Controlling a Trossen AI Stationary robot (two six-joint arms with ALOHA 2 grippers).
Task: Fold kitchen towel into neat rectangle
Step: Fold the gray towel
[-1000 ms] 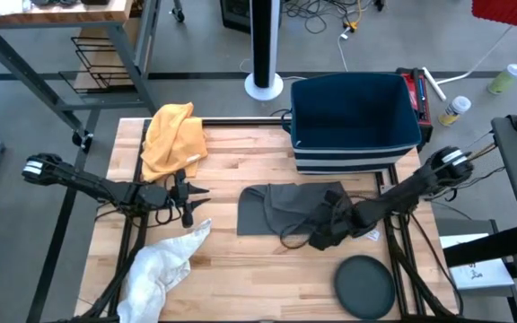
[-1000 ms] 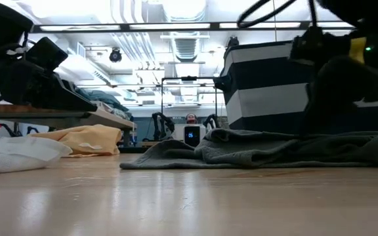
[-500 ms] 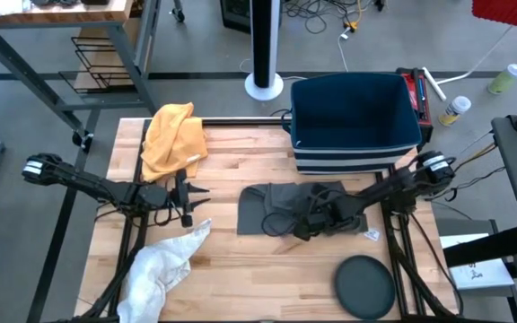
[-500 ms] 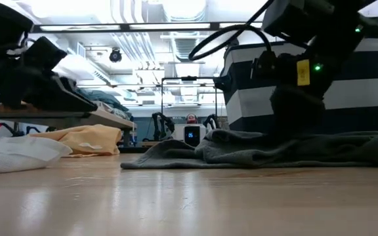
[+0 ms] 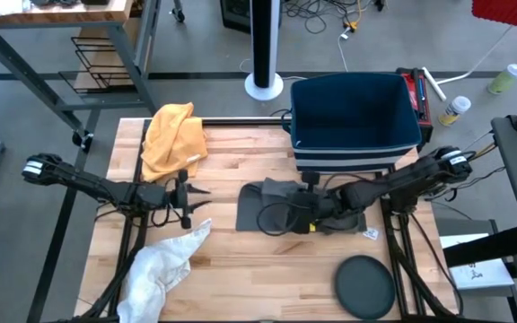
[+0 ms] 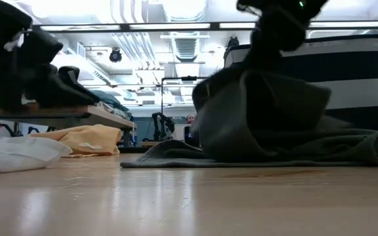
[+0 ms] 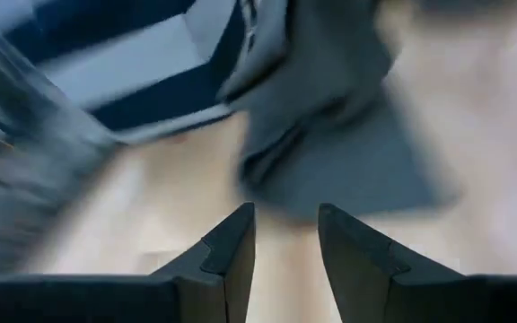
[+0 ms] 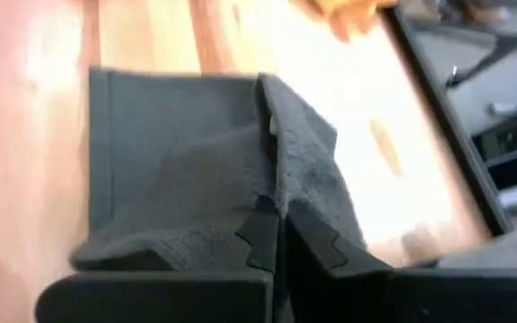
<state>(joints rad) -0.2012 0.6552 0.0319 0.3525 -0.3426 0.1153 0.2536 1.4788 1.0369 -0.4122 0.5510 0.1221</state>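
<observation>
Grey concrete floor (image 5: 52, 99) around the bench (image 5: 240, 260); white fan base (image 5: 263, 87), cables (image 5: 330, 18); bright ceiling lights (image 6: 169, 10).

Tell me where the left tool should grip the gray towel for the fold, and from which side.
Grip the gray towel at its flat left edge, probably a corner, coming from the left tool's own side. That part lies flat and unobstructed on the table; the right tool holds the lifted fold.
</observation>
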